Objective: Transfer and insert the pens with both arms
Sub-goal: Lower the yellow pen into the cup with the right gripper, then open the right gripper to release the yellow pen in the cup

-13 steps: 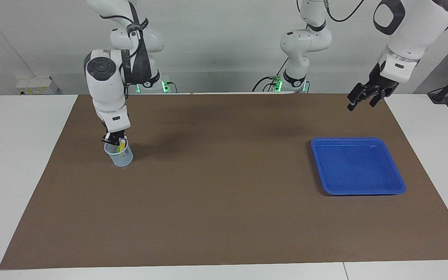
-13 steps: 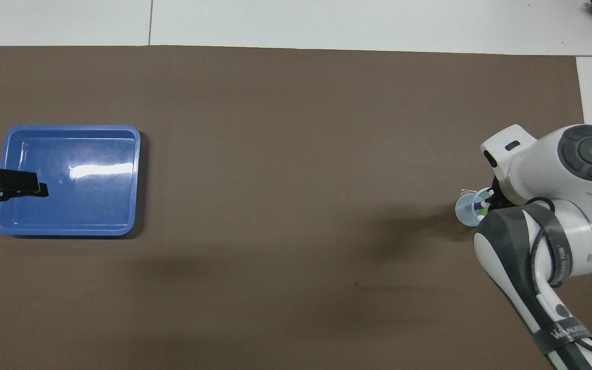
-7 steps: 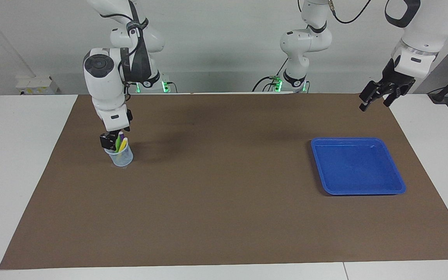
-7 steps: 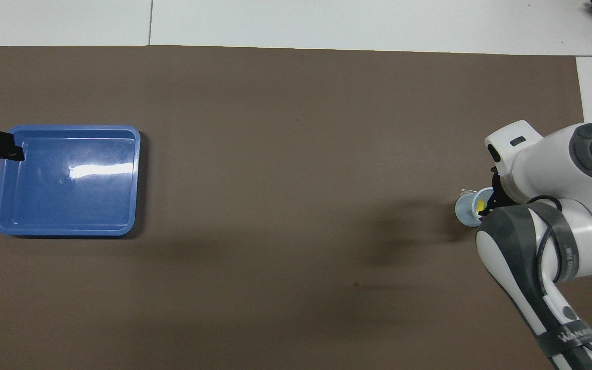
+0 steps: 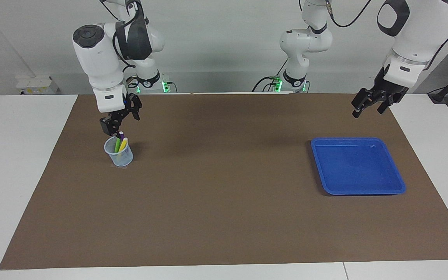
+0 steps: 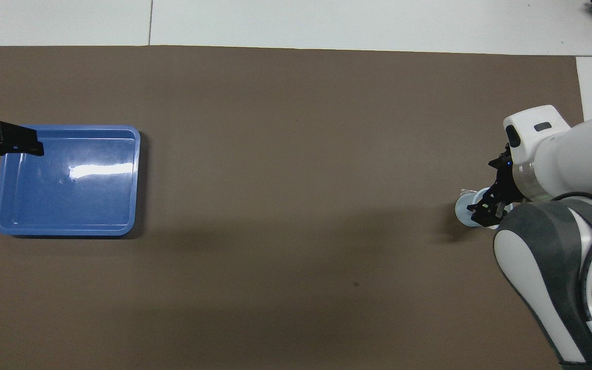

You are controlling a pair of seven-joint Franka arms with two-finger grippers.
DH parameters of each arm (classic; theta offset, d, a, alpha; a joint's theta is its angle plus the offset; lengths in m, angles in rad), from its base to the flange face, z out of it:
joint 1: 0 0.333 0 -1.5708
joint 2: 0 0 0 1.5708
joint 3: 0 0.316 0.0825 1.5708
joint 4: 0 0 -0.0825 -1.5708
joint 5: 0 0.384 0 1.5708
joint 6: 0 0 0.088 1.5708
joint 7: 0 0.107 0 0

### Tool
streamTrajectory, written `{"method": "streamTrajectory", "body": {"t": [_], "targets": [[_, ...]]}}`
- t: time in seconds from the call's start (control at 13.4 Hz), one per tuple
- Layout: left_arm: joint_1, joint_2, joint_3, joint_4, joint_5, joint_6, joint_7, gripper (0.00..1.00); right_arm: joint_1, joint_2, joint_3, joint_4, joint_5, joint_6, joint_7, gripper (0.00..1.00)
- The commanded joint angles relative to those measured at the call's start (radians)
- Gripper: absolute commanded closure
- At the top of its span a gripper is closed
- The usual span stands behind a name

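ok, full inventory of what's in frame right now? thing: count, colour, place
pens: 3, green, purple and yellow, standing in the cup
cup: 1, clear plastic, on the mat at the right arm's end of the table
tray: 1, blue, nothing in it, on the mat at the left arm's end of the table
mat: 1, brown, covers most of the white table
right gripper: 1, black, open, raised just over the cup, holding nothing
left gripper: 1, black, open, in the air over the mat's edge at the left arm's end, holding nothing
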Motion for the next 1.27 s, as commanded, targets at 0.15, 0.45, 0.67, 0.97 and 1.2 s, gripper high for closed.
{"method": "streamTrajectory", "body": {"t": [0.15, 0.45, 0.67, 0.97, 1.2], "targets": [[-0.018, 0.054, 0.016, 0.023, 0.014, -0.002, -0.005, 0.0, 0.079, 0.119, -0.001, 0.218, 0.009, -0.115, 0.254, 0.0], [-0.009, 0.06, 0.011, 0.145, 0.01, -0.092, -0.005, 0.0, 0.084, 0.185, -0.01, 0.318, 0.014, -0.202, 0.381, 0.0], [0.005, 0.04, 0.017, 0.139, 0.012, -0.104, -0.003, 0.0, 0.12, 0.168, -0.044, 0.318, 0.021, -0.205, 0.525, 0.0], [0.002, 0.019, 0.017, 0.136, 0.015, -0.119, -0.005, 0.0, 0.15, 0.139, -0.057, 0.295, 0.021, -0.202, 0.528, 0.0], [-0.01, -0.006, 0.019, 0.078, 0.016, -0.105, 0.003, 0.0, 0.141, 0.134, -0.058, 0.288, 0.021, -0.192, 0.527, 0.0]]}}
